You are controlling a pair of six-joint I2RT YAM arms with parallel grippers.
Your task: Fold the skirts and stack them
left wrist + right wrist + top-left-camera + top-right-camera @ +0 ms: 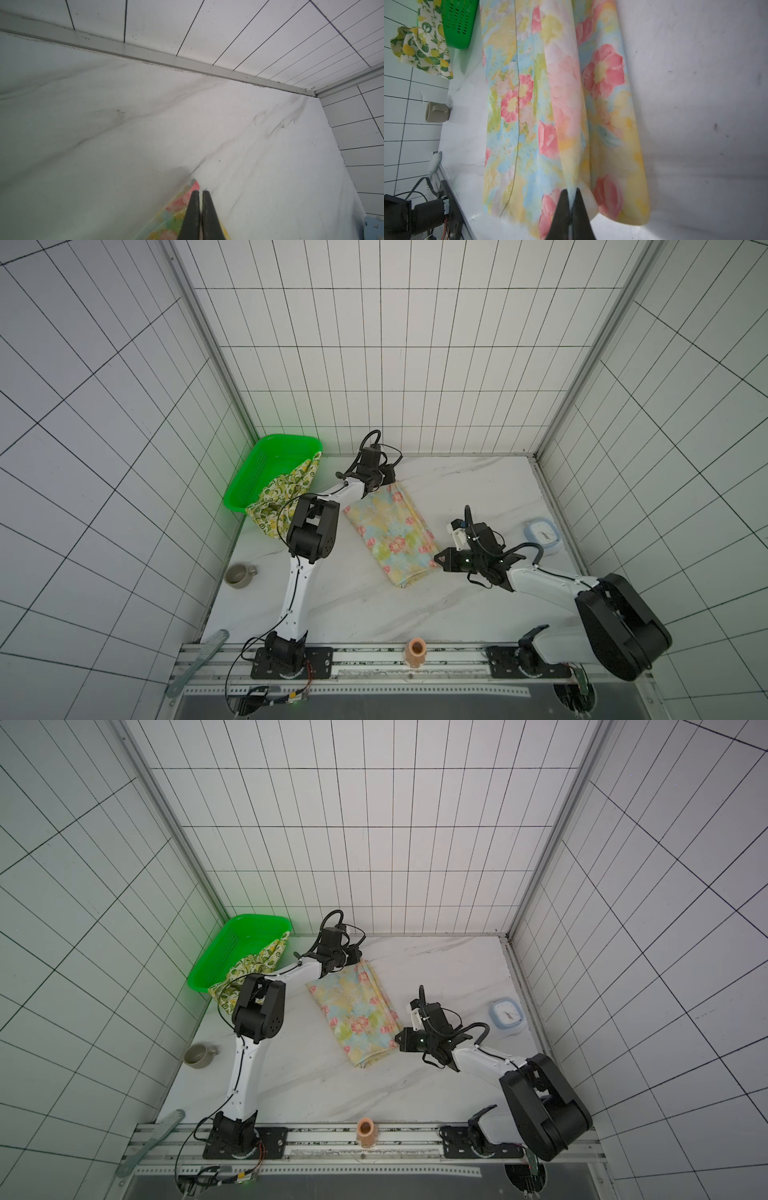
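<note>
Two skirts share the table [457,489]: the flowered skirt [390,531] lies folded mid-surface, the lemon skirt [286,493] spills from the basket [266,464] at the far left corner, and with the left gripper [200,191] and right gripper [571,189] pinched shut on flowered corners, I'd say an uneven pull could undo the fold.

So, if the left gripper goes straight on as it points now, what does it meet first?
Beyond the corner of the floral skirt at the left gripper, only bare table, then probably the rail under the back wall; depth unclear.
</note>
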